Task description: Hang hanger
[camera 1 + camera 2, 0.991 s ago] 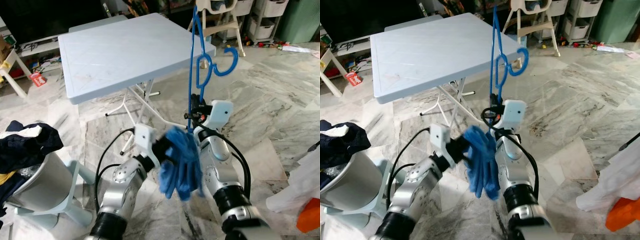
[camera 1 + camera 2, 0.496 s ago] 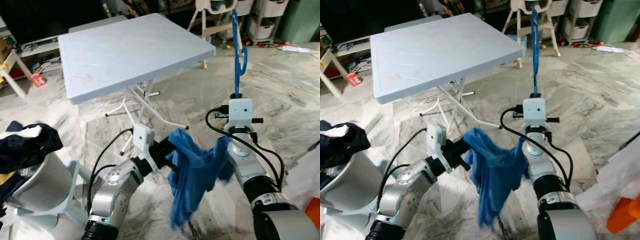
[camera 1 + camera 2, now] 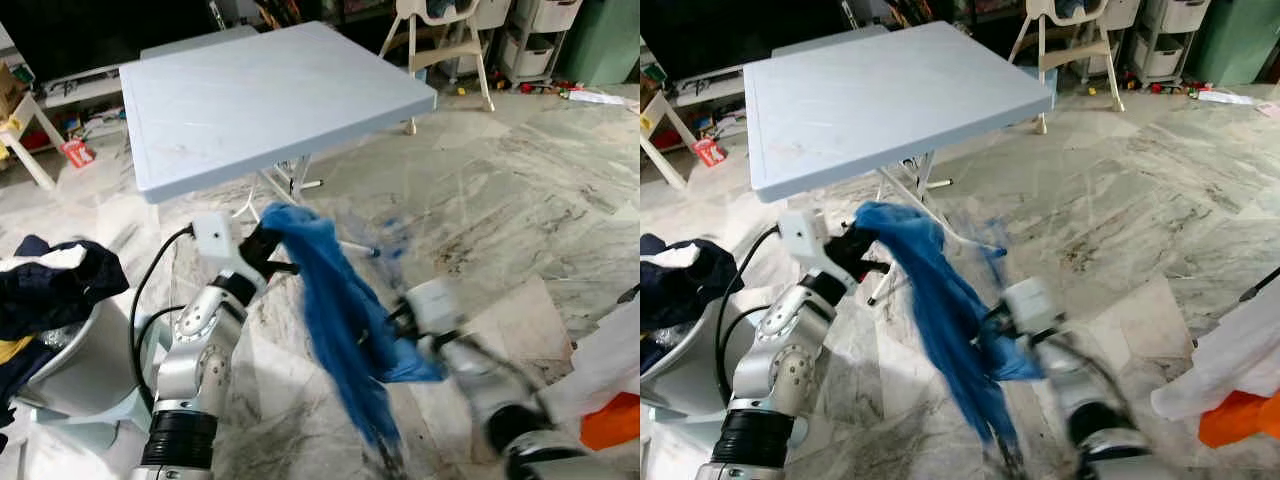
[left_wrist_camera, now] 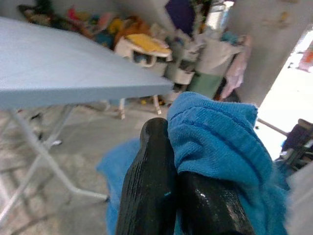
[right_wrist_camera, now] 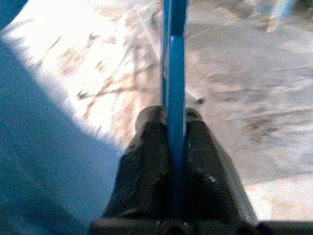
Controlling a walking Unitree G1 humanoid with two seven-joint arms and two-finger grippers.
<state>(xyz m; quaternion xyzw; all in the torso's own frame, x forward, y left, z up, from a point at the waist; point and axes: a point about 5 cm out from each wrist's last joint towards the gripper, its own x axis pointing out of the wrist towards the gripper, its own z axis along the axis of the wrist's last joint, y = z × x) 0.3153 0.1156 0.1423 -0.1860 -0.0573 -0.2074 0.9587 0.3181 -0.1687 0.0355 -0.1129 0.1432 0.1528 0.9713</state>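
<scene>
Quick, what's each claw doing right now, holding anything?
Left claw: closed on the blue cloth.
Right claw: closed on the blue hanger.

head stereo pair: looking forward and down, sharing pale blue surface (image 3: 260,100) | left wrist: close along fingers (image 4: 151,196), toward surface | right wrist: close along fingers (image 5: 146,166), toward floor (image 5: 254,98)

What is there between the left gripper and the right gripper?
In the eye views the blue knitted cloth spans from the left gripper, shut on its upper corner, down to the blurred right gripper, shut on the blue plastic hanger.
</scene>
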